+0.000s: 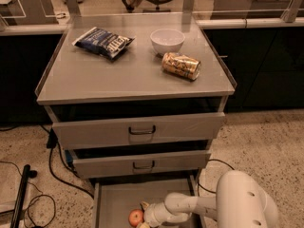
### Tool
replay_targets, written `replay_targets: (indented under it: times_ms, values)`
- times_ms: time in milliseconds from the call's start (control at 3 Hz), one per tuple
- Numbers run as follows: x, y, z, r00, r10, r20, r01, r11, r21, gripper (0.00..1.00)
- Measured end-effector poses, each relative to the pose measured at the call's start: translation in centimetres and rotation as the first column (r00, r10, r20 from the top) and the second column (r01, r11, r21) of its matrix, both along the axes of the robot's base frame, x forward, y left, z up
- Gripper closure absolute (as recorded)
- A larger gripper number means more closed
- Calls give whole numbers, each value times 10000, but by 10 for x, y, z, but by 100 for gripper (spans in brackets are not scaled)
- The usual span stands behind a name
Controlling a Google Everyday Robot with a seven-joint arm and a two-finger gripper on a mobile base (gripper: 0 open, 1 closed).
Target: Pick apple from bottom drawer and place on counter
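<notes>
The bottom drawer point(114, 198) is pulled open at the foot of the cabinet, showing its flat grey floor. The small red-orange apple point(136, 217) lies on that floor near the lower edge of the view. My gripper point(144, 216) reaches into the drawer from the right on a white arm, its tip right beside the apple and touching or nearly touching it. The counter point(128, 72) is the grey metal top of the cabinet, well above.
On the counter lie a dark blue snack bag point(103, 42), a white bowl point(167, 41) and a gold drink can point(181, 65) on its side. Two upper drawers with dark loop handles point(142, 130) stand slightly open. Black cables point(57, 175) trail on the floor at left.
</notes>
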State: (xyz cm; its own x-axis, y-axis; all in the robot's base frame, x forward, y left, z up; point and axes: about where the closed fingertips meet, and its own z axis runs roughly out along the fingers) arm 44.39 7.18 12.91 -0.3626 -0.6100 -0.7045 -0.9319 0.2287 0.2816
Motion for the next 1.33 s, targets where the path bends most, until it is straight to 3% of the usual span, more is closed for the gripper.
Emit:
replay_targets:
  times_ms: [333, 1333]
  values:
    - [-1, 1, -3, 10000, -17, -2, 17, 10000, -2, 12]
    - [-1, 1, -3, 10000, -16, -3, 16, 10000, -1, 82]
